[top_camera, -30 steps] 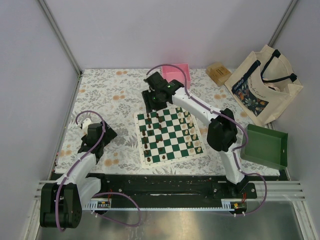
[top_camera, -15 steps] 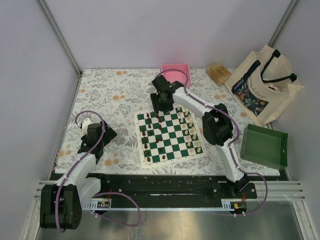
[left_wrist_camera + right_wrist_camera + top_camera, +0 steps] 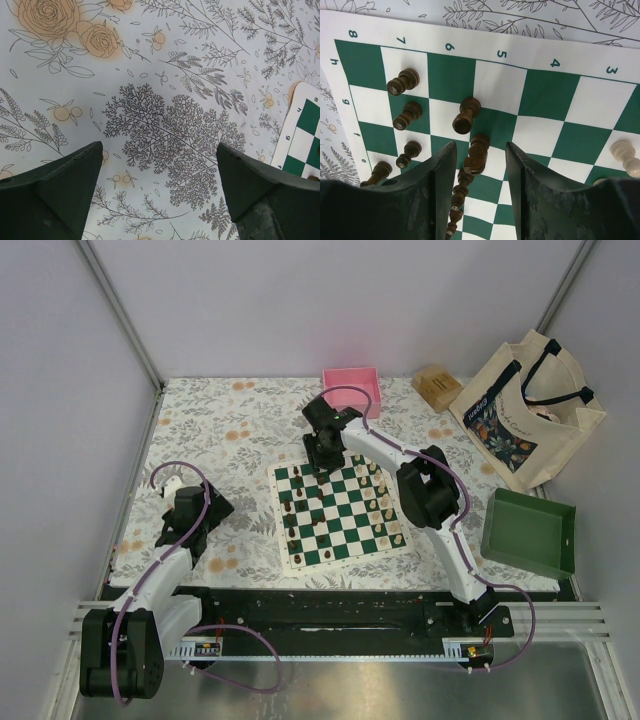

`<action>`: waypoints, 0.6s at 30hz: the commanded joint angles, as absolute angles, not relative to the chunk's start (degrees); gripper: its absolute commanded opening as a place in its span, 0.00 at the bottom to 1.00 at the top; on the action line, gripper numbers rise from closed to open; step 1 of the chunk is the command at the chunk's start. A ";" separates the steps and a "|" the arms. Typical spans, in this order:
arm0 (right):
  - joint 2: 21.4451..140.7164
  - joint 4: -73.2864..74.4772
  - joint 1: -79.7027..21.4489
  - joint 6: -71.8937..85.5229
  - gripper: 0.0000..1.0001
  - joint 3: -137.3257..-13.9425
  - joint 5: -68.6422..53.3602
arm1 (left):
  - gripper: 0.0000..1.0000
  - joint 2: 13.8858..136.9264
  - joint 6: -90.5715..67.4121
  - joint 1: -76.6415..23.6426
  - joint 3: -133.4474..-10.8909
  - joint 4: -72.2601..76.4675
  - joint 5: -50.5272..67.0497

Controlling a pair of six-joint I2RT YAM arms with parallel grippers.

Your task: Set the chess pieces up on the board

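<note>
Right wrist view: we straddle 1 dark piece (image 3: pixel 476 152) on the board (image 3: pixel 545 95) with the right gripper (image 3: pixel 481 146), jaws apart, gaps either side, likely lining up a grasp. Our left gripper (image 3: pixel 159 147) hangs open, empty, beside the board.

We find the board (image 3: pixel 340 512) lying on the table (image 3: pixel 230 430), a little right of its middle; one set of chess pieces (image 3: pixel 290 508) stands along the board's left side, the other set (image 3: pixel 385 502) along its right; behind the board, near the table's far edge, sits a tray (image 3: pixel 352 386); right of it we see a small box (image 3: pixel 436 387), and further right a bag (image 3: pixel 527 410); in front of the bag a second tray (image 3: pixel 528 532) sits at the table's right edge; the right claw (image 3: pixel 322 453) is over the board's far side, a piece (image 3: pixel 476 152) between its fingers with a gap either side; the left claw (image 3: pixel 192 508) is left of the board, apart from it.
</note>
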State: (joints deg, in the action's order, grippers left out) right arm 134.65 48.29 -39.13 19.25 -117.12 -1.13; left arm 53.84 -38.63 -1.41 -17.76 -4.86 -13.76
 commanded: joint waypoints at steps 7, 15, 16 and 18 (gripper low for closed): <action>133.95 47.73 -39.46 19.95 0.49 -117.86 -2.11 | 0.99 53.96 -38.67 -1.32 -19.69 -3.60 -14.33; 133.16 47.02 -39.55 20.57 0.49 -116.72 -3.16 | 0.99 54.23 -38.50 -1.32 -19.86 -3.52 -14.24; 132.72 46.85 -39.55 20.57 0.49 -116.46 -3.25 | 0.99 54.14 -38.50 -1.32 -19.78 -3.52 -14.15; 131.49 45.71 -39.46 20.48 0.50 -115.32 -3.34 | 0.99 54.14 -38.50 -1.32 -19.78 -3.52 -14.24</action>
State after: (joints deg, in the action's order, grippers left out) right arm 134.65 47.62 -39.16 19.88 -116.62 -2.63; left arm 53.87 -38.63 -1.41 -17.76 -4.86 -13.76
